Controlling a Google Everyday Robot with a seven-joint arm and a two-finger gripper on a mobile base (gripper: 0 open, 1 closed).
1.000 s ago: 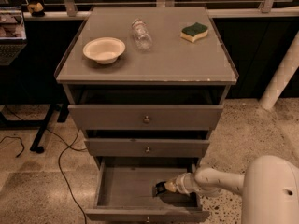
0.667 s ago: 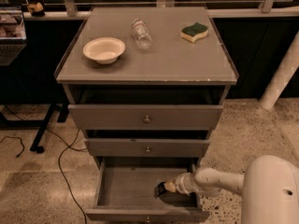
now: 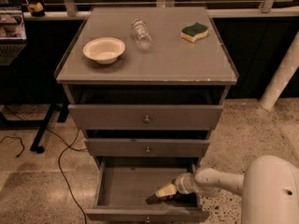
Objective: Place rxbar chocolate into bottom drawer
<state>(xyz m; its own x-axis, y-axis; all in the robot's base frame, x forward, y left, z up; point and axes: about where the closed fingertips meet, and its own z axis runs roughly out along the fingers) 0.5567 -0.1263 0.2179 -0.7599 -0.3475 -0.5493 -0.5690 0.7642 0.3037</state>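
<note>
Reading across the pulled-out bottom drawer (image 3: 124, 185), the lowest grey box of the grey three-drawer cabinet (image 3: 163, 62), its left and middle floor lie bare. Everything the coming move depends on sits in the right front corner. There a dark, flat, rectangular shape, which I take for the black-wrapped rxbar chocolate (image 3: 156, 199), lies on or just above the drawer floor, inside the walls and close behind the front panel. Its long axis seems to run side to side, roughly along the drawer front, though shadow merges with it and its ends are hard to make out.

Directly to its right and slightly above is the cream-tipped two-finger gripper (image 3: 166, 190), touching or all but touching the bar's right end. Whether the gripper pinches the bar or has let go of it cannot be told. So the bar lies left of and below the gripper, on the line of the white arm (image 3: 210, 182), which reaches in over the drawer's right wall from the rounded white robot body (image 3: 273, 190) at far right.

In my judgement the bar is already within the drawer. The coming move would then be a withdrawal rightward and upward along that same axis, clear of the right wall and of the grey middle drawer (image 3: 147, 148) just above.
</note>
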